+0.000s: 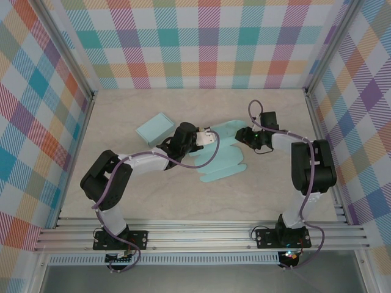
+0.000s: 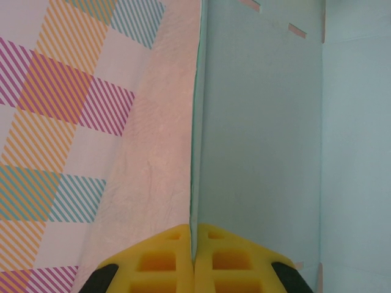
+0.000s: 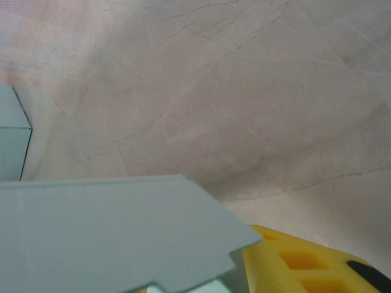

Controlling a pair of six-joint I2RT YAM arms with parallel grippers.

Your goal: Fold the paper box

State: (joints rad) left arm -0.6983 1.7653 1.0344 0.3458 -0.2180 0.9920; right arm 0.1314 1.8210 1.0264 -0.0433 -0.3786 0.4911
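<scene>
Lying near the table (image 1: 122, 201) centre, the flat paper box (image 1: 221, 163) meets the left gripper (image 1: 211, 141) and right gripper (image 1: 240, 133). Left wrist: fingers (image 2: 165, 259) clenched on its upturned panel. Right wrist: grip unclear. Probably light, floppy card; pinch panel edges.

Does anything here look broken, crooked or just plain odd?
Nothing looks damaged. The paper box lies unfolded and skewed on the table, one edge pinched in the shut left gripper. A smaller box beside it sits at an angle too.
</scene>
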